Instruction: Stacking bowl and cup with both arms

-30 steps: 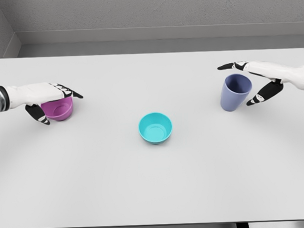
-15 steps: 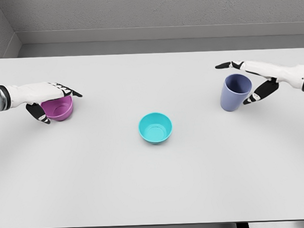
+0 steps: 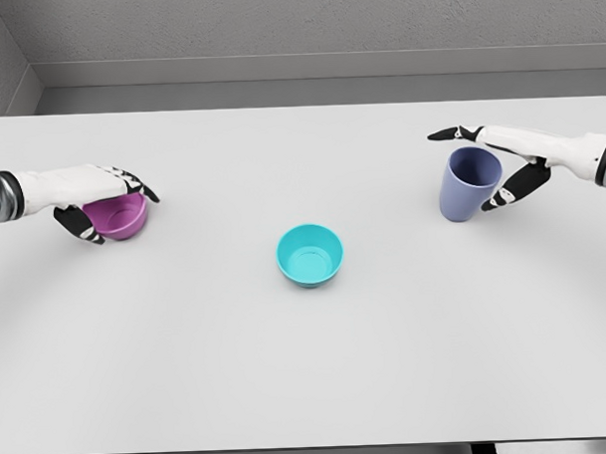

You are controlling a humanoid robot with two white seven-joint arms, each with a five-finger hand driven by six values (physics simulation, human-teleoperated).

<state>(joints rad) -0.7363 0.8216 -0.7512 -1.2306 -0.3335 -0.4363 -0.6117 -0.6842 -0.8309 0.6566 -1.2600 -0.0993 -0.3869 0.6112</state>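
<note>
A purple bowl [image 3: 123, 217] sits on the white table [image 3: 308, 366] at the left. My left hand [image 3: 113, 206] wraps it, fingers curled over the far rim and thumb against the near side. In the middle of the table a teal bowl [image 3: 309, 255] stands upright with nothing in it. A blue-grey cup [image 3: 468, 186] stands at the right. My right hand [image 3: 462, 172] is open around that cup: fingers [image 3: 449, 134] reach behind the rim, and the thumb lies close to the right side.
A grey wall [image 3: 296, 28] runs behind the table's far edge. The table's near edge crosses the bottom of the view.
My left hand's fingers have curled down tighter over the purple bowl. The right hand has drawn slightly nearer the cup, its thumb coming in toward the cup's side. The purple bowl shifted slightly to the right; neither the teal bowl nor the cup moved.
</note>
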